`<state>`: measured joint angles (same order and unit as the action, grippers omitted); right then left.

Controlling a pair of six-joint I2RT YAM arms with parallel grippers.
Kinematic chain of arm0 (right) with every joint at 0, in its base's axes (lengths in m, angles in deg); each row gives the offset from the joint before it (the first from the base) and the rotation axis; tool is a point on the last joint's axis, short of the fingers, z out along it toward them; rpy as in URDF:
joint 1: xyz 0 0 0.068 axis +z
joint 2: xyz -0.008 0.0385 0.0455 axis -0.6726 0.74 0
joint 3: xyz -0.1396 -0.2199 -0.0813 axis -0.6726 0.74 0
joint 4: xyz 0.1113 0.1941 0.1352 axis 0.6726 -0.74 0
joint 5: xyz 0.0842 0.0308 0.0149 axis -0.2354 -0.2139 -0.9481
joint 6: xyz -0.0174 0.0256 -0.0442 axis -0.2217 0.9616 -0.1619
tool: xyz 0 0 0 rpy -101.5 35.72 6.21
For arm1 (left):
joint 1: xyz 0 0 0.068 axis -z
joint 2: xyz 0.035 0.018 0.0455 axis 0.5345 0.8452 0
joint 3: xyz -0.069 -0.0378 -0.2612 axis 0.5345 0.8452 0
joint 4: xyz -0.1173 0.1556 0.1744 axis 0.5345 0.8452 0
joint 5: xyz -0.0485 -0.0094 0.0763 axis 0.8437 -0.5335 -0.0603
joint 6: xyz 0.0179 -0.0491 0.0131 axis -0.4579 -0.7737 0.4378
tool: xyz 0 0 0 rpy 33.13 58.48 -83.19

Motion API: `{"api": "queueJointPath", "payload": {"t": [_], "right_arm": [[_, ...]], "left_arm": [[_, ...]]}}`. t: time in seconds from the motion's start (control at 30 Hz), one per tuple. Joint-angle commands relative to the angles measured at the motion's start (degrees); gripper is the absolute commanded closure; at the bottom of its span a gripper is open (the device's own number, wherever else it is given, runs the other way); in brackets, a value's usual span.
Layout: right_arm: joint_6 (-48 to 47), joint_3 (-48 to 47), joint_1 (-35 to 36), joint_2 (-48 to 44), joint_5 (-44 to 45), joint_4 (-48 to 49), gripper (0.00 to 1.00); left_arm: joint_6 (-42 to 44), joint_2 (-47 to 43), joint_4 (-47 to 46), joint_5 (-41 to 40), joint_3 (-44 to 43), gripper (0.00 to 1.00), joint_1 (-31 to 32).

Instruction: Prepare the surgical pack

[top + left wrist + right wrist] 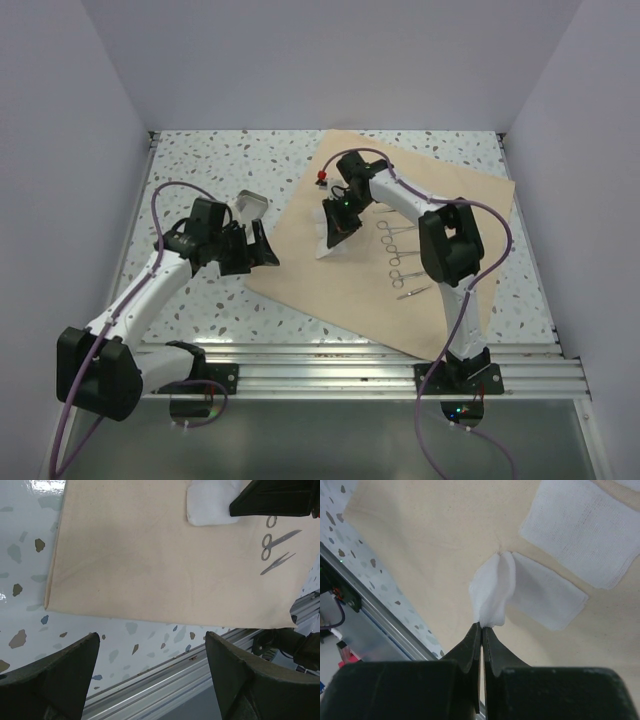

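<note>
Looking from above, I see one tan wrap sheet point(320, 270) on the table point(200, 160) and one silver tray point(252, 203) off the sheet, near the left gripper point(151, 640), whose fingers stand wide apart and hold nothing. The right gripper point(482, 626) is clamped on a raised fold of gauze point(492, 592), and two flat gauze pieces lie beside it. The instruments point(398, 255) lie in a row on the sheet. I think there are at least five, but they are small.

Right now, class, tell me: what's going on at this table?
The right gripper is shut on the edge of a gauze square, holding it up off the tan wrap sheet; another gauze square lies flat nearby. The left gripper hangs open and empty by the sheet's edge. Steel instruments lie on the sheet; the metal tray sits on the table beside it.
</note>
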<state>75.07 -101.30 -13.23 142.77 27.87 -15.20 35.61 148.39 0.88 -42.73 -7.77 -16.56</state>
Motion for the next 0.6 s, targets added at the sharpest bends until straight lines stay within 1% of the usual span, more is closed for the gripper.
{"api": "queueJointPath", "payload": {"t": [0.0, 0.57], "right_arm": [[-1.1, -1.3, 0.0, -0.5, 1.8, -1.6, 1.00], [-1.5, -0.6, -1.6, 0.8, 4.4, -1.9, 1.00]], "left_arm": [[1.7, 0.6, -0.2, 0.2, -2.5, 0.10, -0.5], [2.5, 2.3, -0.3, 0.4, -3.6, 0.09, -0.6]]}}
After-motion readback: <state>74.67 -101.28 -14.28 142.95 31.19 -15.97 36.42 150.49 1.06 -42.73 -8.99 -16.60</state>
